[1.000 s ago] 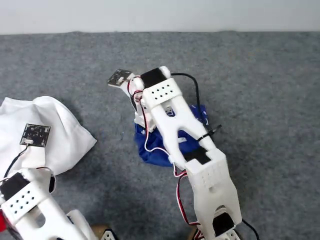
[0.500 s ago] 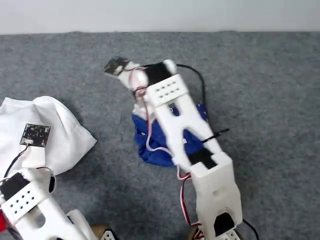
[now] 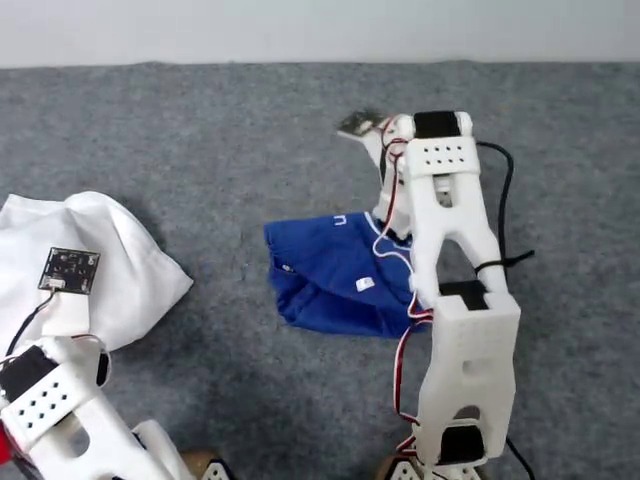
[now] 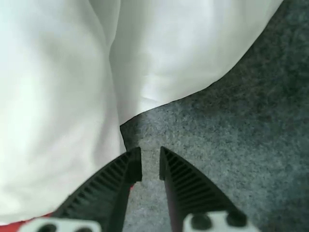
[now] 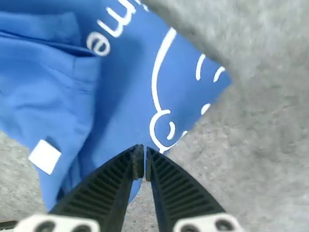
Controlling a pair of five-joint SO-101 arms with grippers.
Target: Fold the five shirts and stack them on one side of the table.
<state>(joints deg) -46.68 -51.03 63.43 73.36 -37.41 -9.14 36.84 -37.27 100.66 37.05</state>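
Note:
A blue shirt (image 3: 330,280) with white print lies crumpled and partly folded at the table's middle. The right arm (image 3: 445,190) stands over its right edge. In the right wrist view my right gripper (image 5: 140,155) is shut with nothing in it, its tips just above the blue shirt (image 5: 120,82) near the printed corner. A white shirt (image 3: 110,260) lies bunched at the left edge. My left gripper (image 4: 150,162) hangs over the grey table right beside the white shirt's (image 4: 63,72) hem, its fingers a narrow gap apart and holding nothing.
Grey carpet-like table surface (image 3: 200,140) spreads all round the shirts, with bare room at the back and far right. The left arm's base (image 3: 60,410) fills the front left corner. A pale wall runs along the back edge.
The right arm swung from over the blue shirt's left and middle to its right edge, uncovering the shirt, which now lies flatter. The left arm and white shirt have not moved.

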